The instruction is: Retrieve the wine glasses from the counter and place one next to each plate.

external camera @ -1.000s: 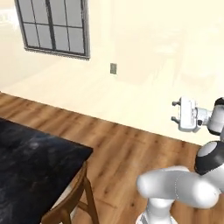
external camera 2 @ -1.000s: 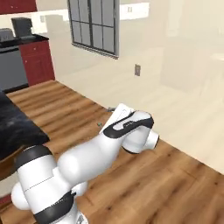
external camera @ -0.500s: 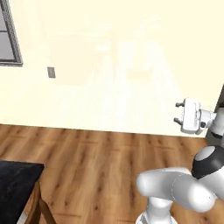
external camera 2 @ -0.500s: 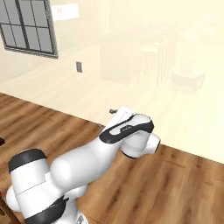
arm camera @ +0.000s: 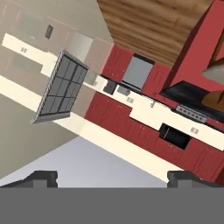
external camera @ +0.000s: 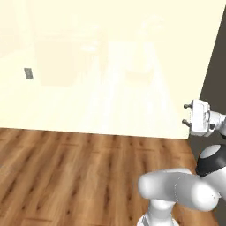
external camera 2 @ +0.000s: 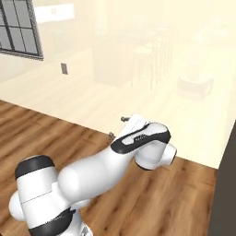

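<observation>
The arm (external camera 2: 92, 170) is glossy white, built of fat rounded segments with black bands at the joints. A black strip runs along the link behind the wrist. The hand (external camera: 201, 118) is a boxy white block; two small dark fingers (external camera: 187, 106) stick out of it, blunt and squared at their tips.

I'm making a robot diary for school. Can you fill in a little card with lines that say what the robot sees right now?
place: simulated kitchen room with a wooden floor and a cream wall
robot: white arm folded over its base
gripper: held up in the air, fingers wide apart, nothing between them
on the wall: small grey outlet, dark window
far off, hand view: red cabinets with black counters, seen tilted
wine glasses: can't tell where they are from these views
plates: can't tell either
</observation>
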